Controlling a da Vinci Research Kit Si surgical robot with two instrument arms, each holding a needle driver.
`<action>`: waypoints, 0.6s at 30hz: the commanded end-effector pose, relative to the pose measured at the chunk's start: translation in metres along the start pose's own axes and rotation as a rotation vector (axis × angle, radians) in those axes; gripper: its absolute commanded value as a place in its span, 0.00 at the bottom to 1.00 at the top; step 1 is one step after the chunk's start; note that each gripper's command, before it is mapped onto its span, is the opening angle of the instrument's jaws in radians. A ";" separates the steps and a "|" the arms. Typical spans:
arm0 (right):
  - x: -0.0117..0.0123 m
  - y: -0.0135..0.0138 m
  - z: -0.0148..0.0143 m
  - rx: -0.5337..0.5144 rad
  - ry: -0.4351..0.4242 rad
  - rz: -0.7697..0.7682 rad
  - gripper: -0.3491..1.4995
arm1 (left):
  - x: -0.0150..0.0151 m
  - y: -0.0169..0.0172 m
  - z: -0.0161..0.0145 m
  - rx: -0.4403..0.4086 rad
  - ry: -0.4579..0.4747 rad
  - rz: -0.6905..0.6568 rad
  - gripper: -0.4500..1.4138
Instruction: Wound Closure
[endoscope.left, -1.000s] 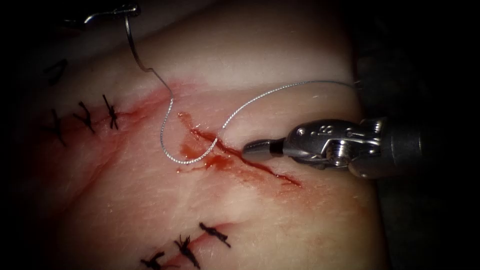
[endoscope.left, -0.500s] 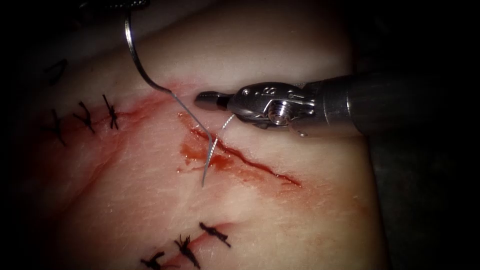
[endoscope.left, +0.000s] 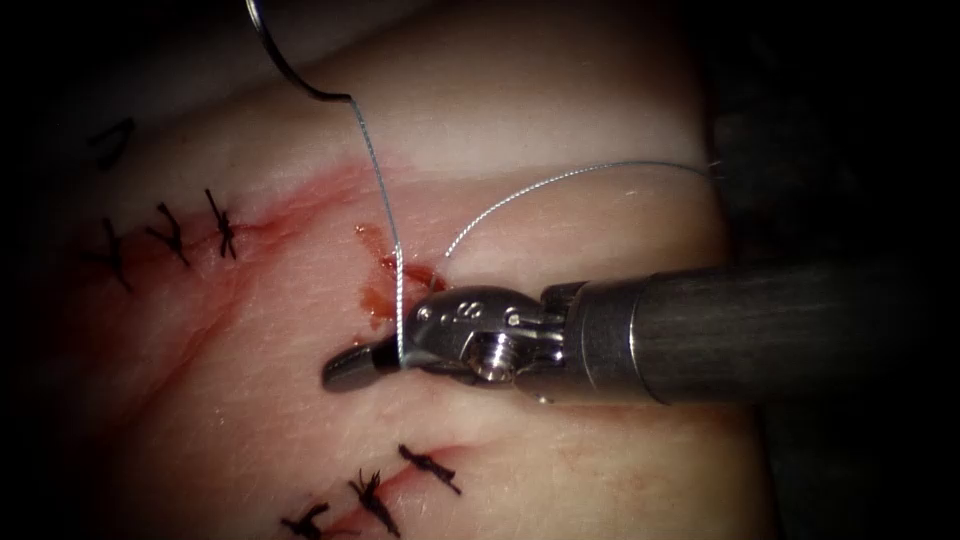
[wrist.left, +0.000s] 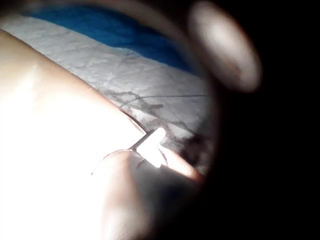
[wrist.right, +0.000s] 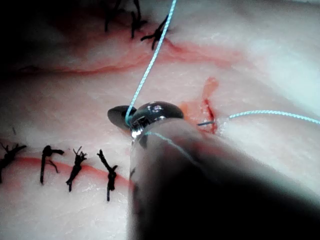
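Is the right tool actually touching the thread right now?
Touching. In the endoscope view the thread runs down from the needle straight into the right tool; the right wrist view shows it ending between the shut jaws.

Needle (wrist.left: 150, 140) in left end effector (wrist.left: 156, 150)

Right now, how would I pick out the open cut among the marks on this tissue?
Start at the right claw lying across the middle of the tissue. Just above it sits the cut, ringed by red fluid, with the thread running up from the claw past it. Unlike the dark-knotted stitched cuts nearby, it has no knots.
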 end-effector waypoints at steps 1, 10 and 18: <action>-0.0004 -0.0015 0.0005 0.012 -0.006 0.017 0.00 | 0.0003 -0.0007 0.0000 0.011 0.012 0.005 0.00; -0.0029 -0.0046 -0.0010 0.078 -0.064 0.147 0.00 | 0.0025 -0.0016 -0.0026 0.063 0.082 0.107 0.00; -0.0068 -0.0083 -0.0050 0.160 -0.172 0.312 0.00 | 0.0042 -0.0013 -0.0049 0.158 0.102 0.243 0.00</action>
